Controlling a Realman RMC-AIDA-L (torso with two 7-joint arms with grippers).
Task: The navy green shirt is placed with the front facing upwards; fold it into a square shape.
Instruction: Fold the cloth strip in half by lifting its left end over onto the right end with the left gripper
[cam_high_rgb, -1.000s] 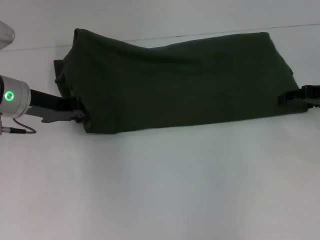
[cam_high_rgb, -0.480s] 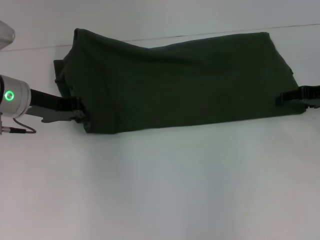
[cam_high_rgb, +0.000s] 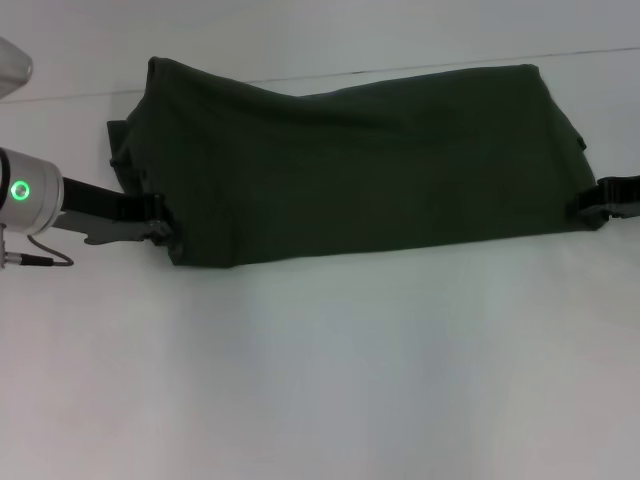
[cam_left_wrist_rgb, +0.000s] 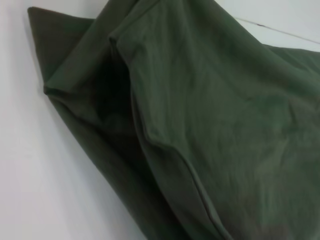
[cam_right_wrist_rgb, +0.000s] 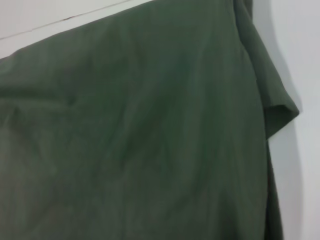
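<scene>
A large dark olive-green cotton shirt (cam_high_rgb: 360, 165), folded into a wide band with its plain side up, lies across the upper half of the frame on the white tabletop (cam_high_rgb: 320, 380). The left tool (cam_high_rgb: 158, 220) touches its lower left corner; the right tool (cam_high_rgb: 590, 200) sits at its right edge. Whether either tool is clenched or released cannot be told.

"What do you see besides the work?"

"You've a plain white table (cam_high_rgb: 330, 370) running across the whole view."

"Anything behind it?"

"You can make out a thin dark line (cam_high_rgb: 80, 95) across it, more white table beyond."
</scene>
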